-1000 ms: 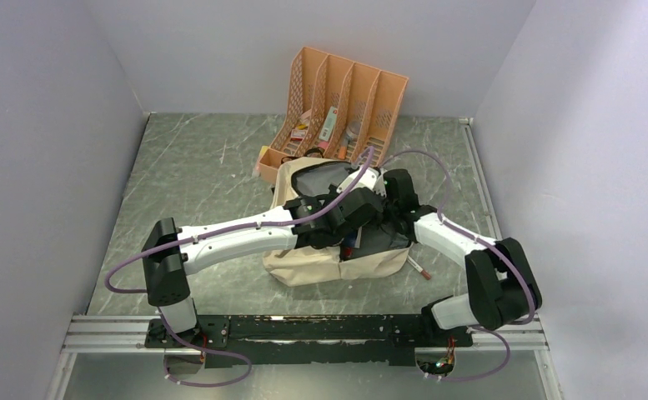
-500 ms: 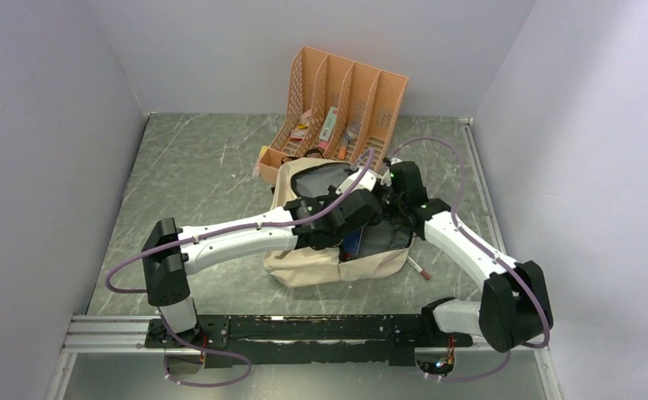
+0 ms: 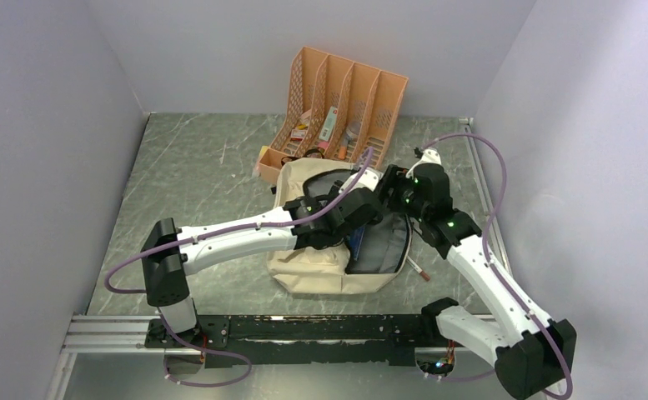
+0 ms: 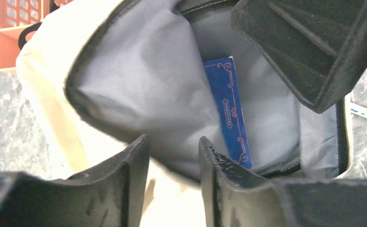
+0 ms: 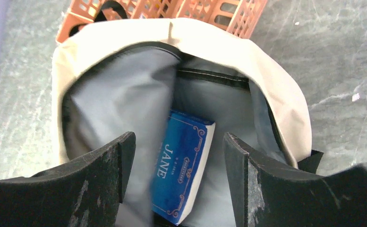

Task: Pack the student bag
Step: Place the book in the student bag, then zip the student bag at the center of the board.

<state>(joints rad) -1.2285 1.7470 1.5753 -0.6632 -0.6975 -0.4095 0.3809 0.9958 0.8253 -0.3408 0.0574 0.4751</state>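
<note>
The left end effector (image 4: 173, 147) has its fingers parted by a narrow gap at the near rim of the student bag (image 3: 312, 272), and nothing looks pinched between them. The right end effector (image 5: 177, 142) hangs spread wide and empty over the bag's open mouth. The two heads sit very near each other above that one opening, so the first danger, as I judge it, is a knock between them if either moves without the other giving way. With the soft rim unheld, the mouth may sag inward and cover the blue book (image 5: 183, 166), which stands tilted against the grey lining (image 4: 139, 80). An arm dipping in then could catch the lining or the dark zipper (image 4: 84, 52) and drag the whole bag across the desk (image 3: 203, 175). The bag lies in the middle of the desk with its far side just beside the orange file organizer (image 3: 345, 100), so a tug that way could shove the organizer. A pen (image 3: 420, 268) lies on the desk just beside the bag's right flank, where a sweeping arm could roll it away.
</note>
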